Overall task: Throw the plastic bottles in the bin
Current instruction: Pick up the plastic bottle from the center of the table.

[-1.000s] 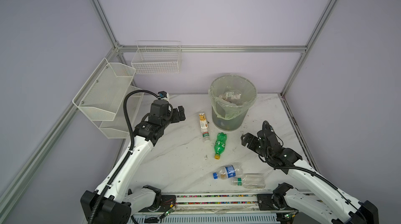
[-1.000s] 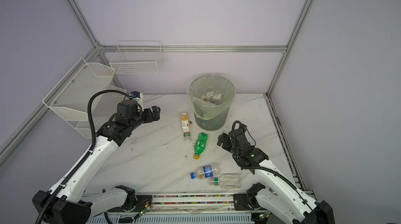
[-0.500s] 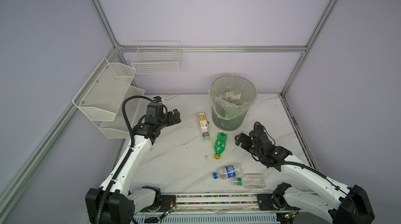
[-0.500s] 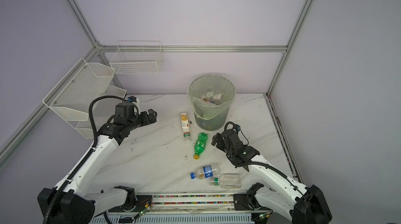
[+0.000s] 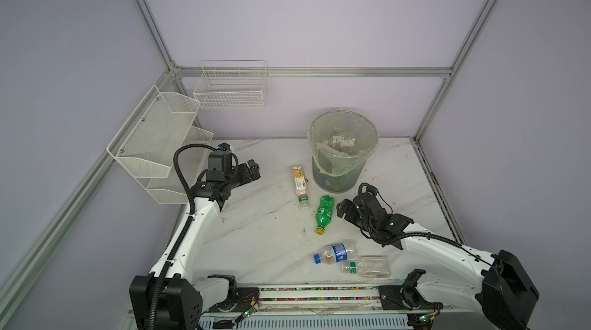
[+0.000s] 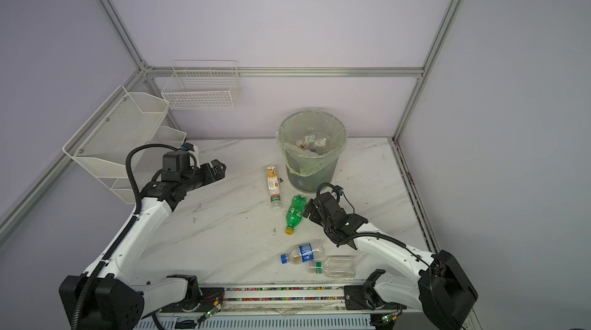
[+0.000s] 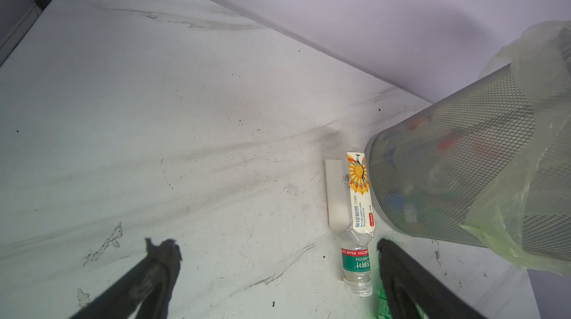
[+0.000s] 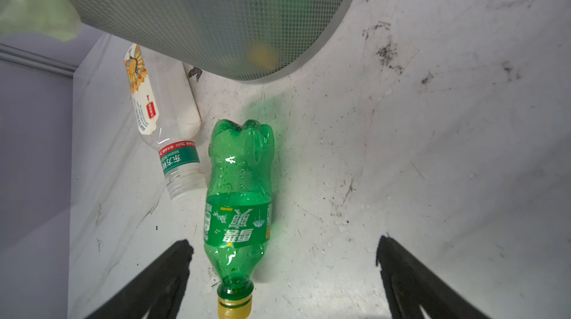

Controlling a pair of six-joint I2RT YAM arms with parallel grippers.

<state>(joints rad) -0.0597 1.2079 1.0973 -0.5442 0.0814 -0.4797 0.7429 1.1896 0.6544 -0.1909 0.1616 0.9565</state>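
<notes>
The bin (image 5: 335, 181), a grey mesh bucket with a pale green liner, stands at the back and holds several bottles (image 5: 340, 143). On the marble table lie a white-labelled bottle (image 5: 299, 186) beside the bin, a green bottle (image 5: 324, 215), a blue-labelled bottle (image 5: 335, 251) and a clear bottle (image 5: 367, 267). My right gripper (image 5: 342, 211) is open just right of the green bottle; in the right wrist view the green bottle (image 8: 238, 193) lies between its spread fingers, near one of them, untouched. My left gripper (image 5: 252, 170) is open and empty, well left of the white-labelled bottle (image 7: 358, 209).
White wire baskets hang on the left wall (image 5: 153, 139) and the back wall (image 5: 230, 91). A rail (image 5: 319, 293) runs along the table's front edge. Metal frame posts mark the back corners. The bin (image 8: 216, 8) stands close behind the green bottle.
My right gripper has moved left and down, up to the green bottle. My left gripper has drawn back to the left and sunk a little. Both stayed open; no bottle moved.
</notes>
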